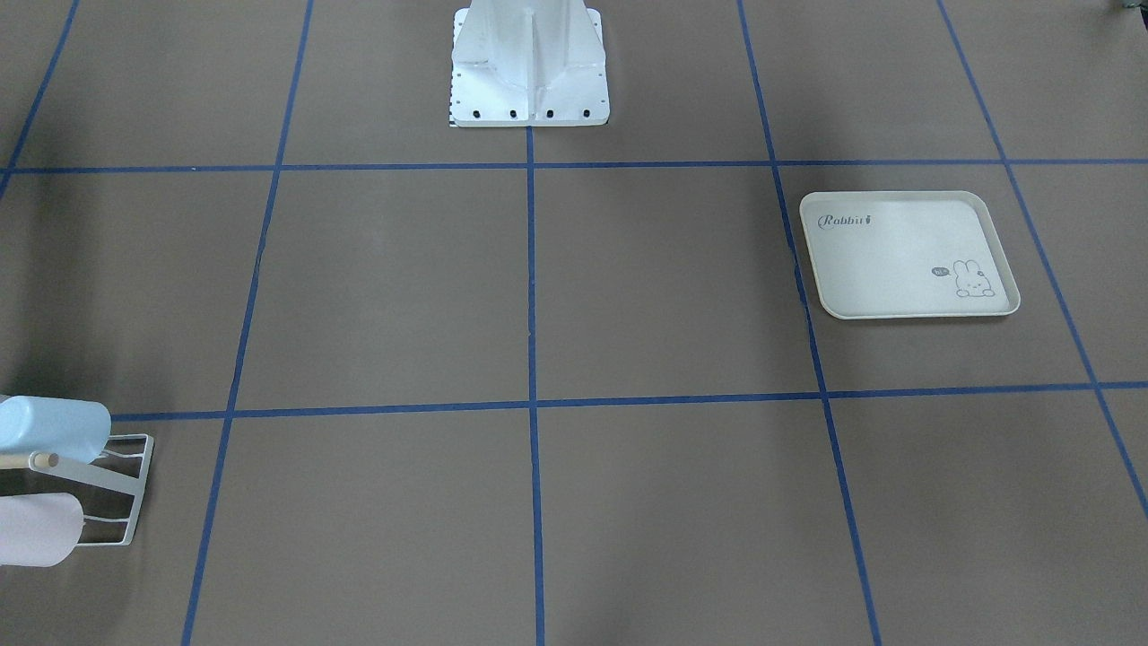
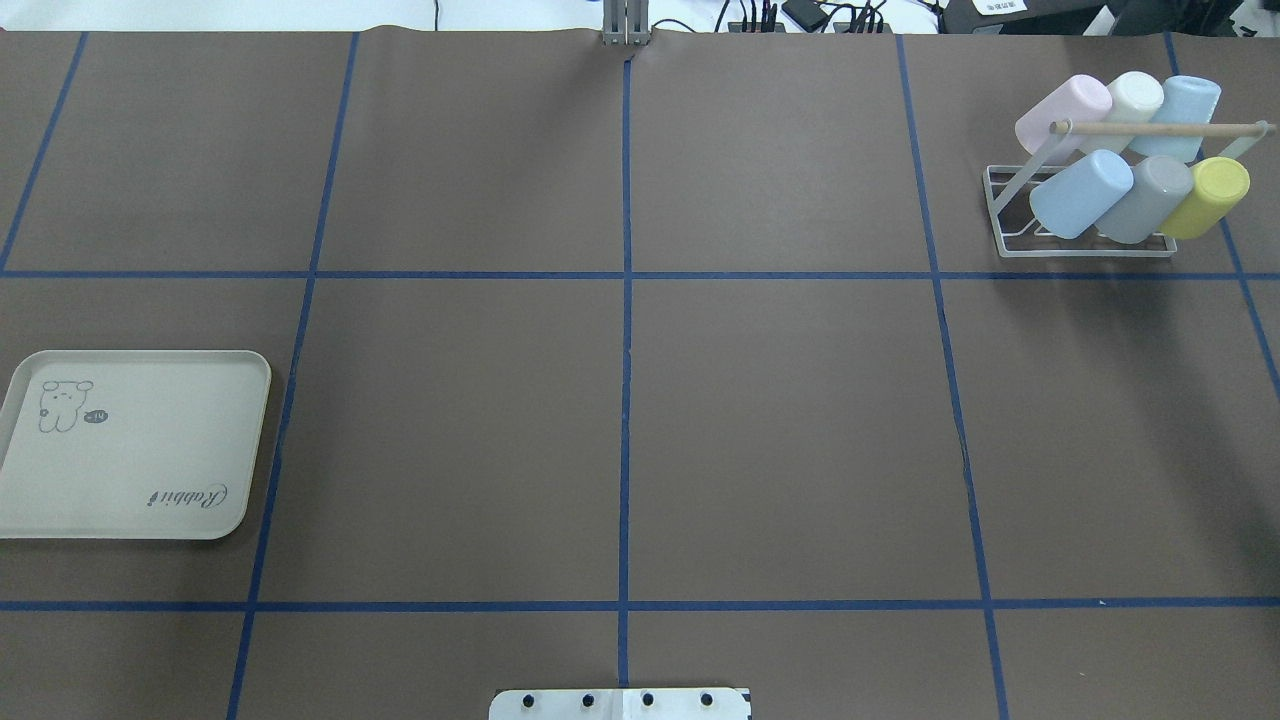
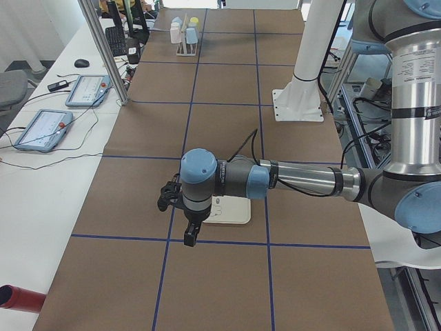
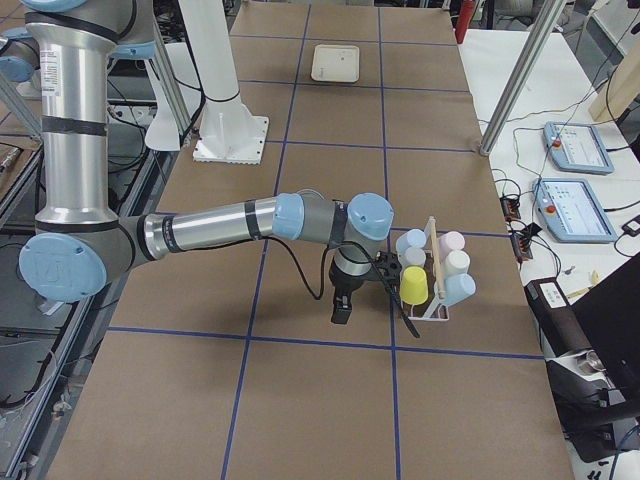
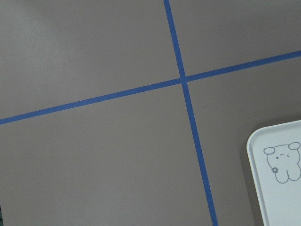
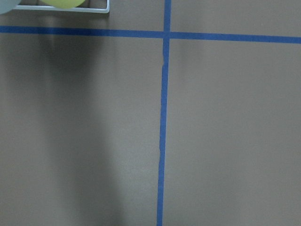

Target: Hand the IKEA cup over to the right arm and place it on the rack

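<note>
The white wire rack (image 2: 1003,203) with a wooden rod stands at the table's far right. It holds several cups in two rows: pink (image 2: 1062,108), white, light blue, light blue, grey and yellow (image 2: 1207,196). The rack also shows in the front view (image 1: 126,489), the exterior right view (image 4: 433,300) and the right wrist view (image 6: 96,10). No cup is off the rack. My right gripper (image 4: 372,308) hangs beside the rack, apart from it. My left gripper (image 3: 179,217) hangs beside the tray. Both show only in side views, so I cannot tell whether they are open or shut.
A cream rabbit-print tray (image 2: 130,528) lies bare at the table's left, also in the left wrist view (image 5: 253,155). Blue tape lines cross the brown table. The robot's white base (image 1: 529,112) stands at the near middle edge.
</note>
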